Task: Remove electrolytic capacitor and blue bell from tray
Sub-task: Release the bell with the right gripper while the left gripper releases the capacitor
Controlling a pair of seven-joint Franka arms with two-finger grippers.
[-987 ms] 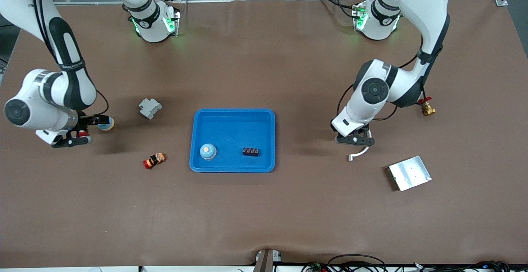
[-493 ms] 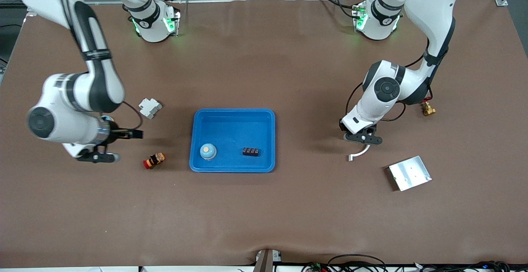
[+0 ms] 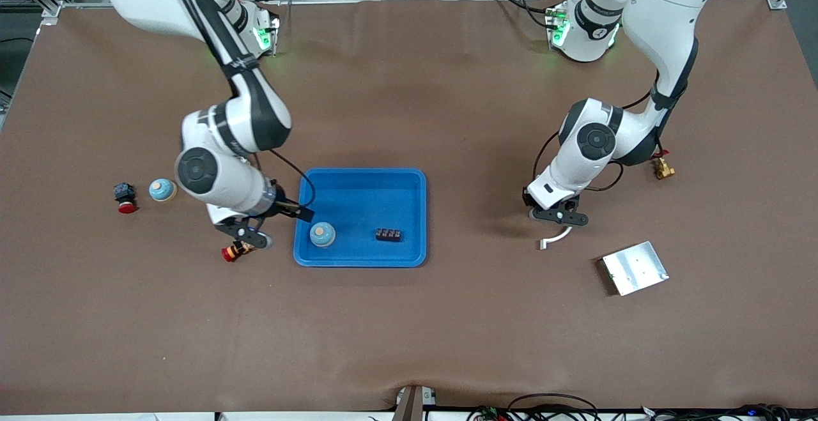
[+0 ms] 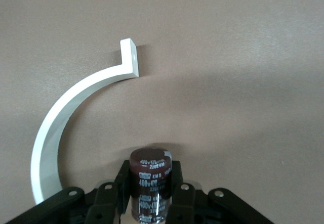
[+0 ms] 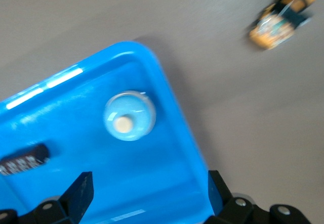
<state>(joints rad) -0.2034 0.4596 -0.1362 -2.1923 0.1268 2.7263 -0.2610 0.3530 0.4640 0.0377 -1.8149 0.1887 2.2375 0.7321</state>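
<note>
Glossy brown cylindrical capacitor (image 4: 151, 179) clamped upright in left gripper (image 3: 555, 215), over bare table beside a curved white bracket (image 3: 556, 237). Domed blue bell (image 3: 322, 234) sits in smooth blue plastic tray (image 3: 361, 179). Right gripper (image 3: 248, 237), fingers wide, hangs over tray's edge.

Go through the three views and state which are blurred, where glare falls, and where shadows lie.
Front view: sharp, evenly lit, soft arm shadows on the table. Left wrist view: sharp, the capacitor casting a shadow. Right wrist view: motion-blurred, white glare streaks on the blue tray.
</note>
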